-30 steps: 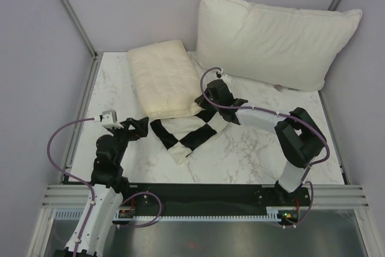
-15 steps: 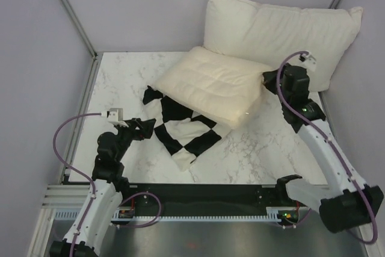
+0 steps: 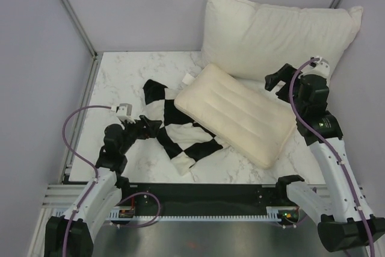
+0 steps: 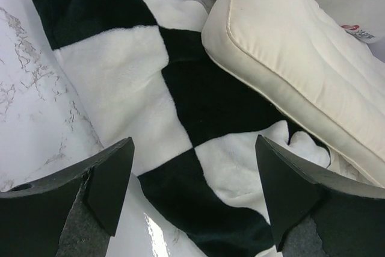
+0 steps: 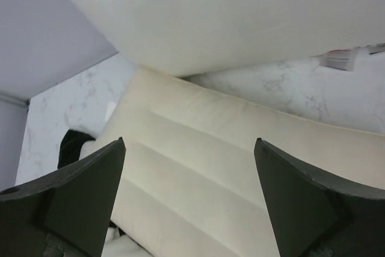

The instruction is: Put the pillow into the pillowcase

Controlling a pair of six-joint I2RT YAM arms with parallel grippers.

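A white, marble-patterned bench (image 3: 114, 82) stands boxed in by plain lavender-grey walls (image 3: 132, 10), with slim metal posts (image 3: 70, 11) rising at its far corners. An aluminium rail (image 3: 66, 197) borders its near edge. The light is soft and even.

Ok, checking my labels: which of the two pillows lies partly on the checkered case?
The smaller, flat cream pillow, overlapping the pillowcase; the big puffy white pillow leans against the back wall, clear of it.

Left claw (image 3: 151, 128) and right claw (image 3: 274, 82) gape empty.
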